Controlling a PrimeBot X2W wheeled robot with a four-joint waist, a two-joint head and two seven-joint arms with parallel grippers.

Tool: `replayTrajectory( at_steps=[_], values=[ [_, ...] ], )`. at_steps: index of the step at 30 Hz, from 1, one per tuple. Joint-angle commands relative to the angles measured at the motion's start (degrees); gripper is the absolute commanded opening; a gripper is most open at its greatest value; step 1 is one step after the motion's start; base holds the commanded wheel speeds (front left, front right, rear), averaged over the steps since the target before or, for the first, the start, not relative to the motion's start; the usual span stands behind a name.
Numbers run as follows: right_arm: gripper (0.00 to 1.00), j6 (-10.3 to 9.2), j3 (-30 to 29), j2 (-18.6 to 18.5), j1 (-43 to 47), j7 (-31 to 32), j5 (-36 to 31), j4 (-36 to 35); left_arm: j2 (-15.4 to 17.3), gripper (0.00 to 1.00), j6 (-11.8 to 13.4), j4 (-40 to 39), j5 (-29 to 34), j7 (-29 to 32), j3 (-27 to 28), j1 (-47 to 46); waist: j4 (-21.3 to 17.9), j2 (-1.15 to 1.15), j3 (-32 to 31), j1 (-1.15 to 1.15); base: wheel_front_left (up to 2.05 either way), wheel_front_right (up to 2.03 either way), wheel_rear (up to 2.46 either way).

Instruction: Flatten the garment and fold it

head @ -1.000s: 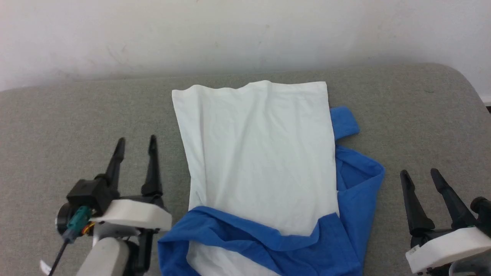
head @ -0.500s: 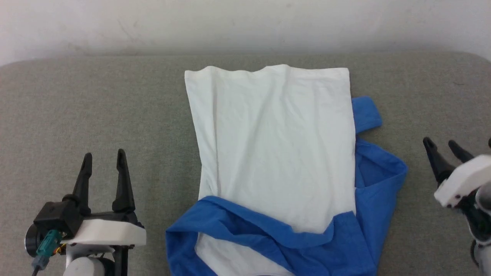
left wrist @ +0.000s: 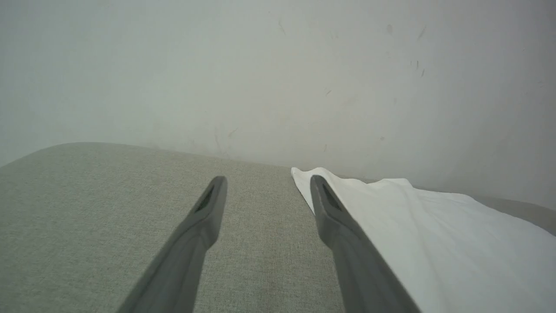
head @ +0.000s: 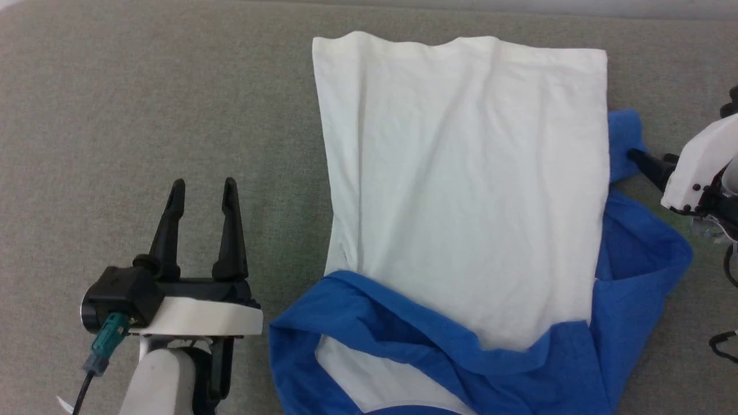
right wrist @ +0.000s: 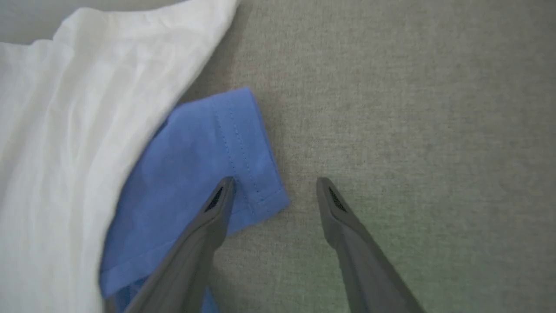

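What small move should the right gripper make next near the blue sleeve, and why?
Probably lower and close on the hem of the blue sleeve. The right gripper is open and straddles the hem's edge: one finger over the sleeve, the other over the grey surface. The sleeve sticks out from under the white body, not yet tidied.

The left pincer (left wrist: pixel 267 180) stands over the grey fabric worktop (left wrist: pixel 87 208), its two dark fingers spread well apart with nothing between them. The white garment (left wrist: pixel 434 243) lies along the right, its far corner just behind one fingertip. Beyond the worktop's rounded edge rises a pale, lightly scuffed wall (left wrist: pixel 260 65).
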Motion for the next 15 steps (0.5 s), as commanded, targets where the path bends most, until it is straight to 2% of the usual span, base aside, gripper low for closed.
replayTrajectory(
  at_steps=[1,4,5,7,9,11,15],
  values=[
    [1.00,-0.04,0.6,-0.1,-0.8,0.6,0.3,1.2,-0.4,1.00,-0.4,0.1,0.8,-0.3,-0.1,-1.0,2.5,0.00,3.0,-0.02,0.00,0.00,0.00],
    [0.97,-0.04,1.9,0.3,-2.3,3.8,0.9,5.9,-1.3,1.00,-1.3,0.5,1.5,-0.3,0.2,-1.5,2.7,0.00,3.5,-0.02,0.00,0.00,0.00],
    [0.42,-0.04,2.3,0.4,-2.6,5.1,0.9,7.4,-1.5,1.00,-1.5,0.6,1.7,-0.3,0.4,-1.5,2.6,0.00,3.5,-0.02,0.00,0.00,0.00],
    [0.00,-0.04,2.3,1.1,-2.9,7.4,1.7,9.9,-2.0,1.00,-1.8,0.8,2.1,-0.3,0.8,-1.6,2.5,0.00,3.3,-0.02,0.00,0.00,0.00],
    [0.00,-0.04,2.6,1.7,-3.1,8.7,2.1,11.2,-2.3,1.00,-2.1,1.0,2.6,-0.3,1.2,-1.5,2.1,0.00,2.8,-0.02,0.00,0.00,0.00],
    [0.00,-0.04,2.5,1.5,-3.6,6.7,2.1,10.8,-2.5,1.00,-2.3,1.3,3.1,-0.3,1.6,-1.2,1.5,0.00,2.1,-0.02,0.00,0.00,0.00],
    [0.00,-0.04,0.1,-0.2,-4.7,-4.0,1.8,8.3,-2.8,1.00,-2.9,2.0,3.9,-0.3,2.3,-0.6,0.4,0.00,-0.1,-0.02,0.00,0.00,0.00]
  ],
)
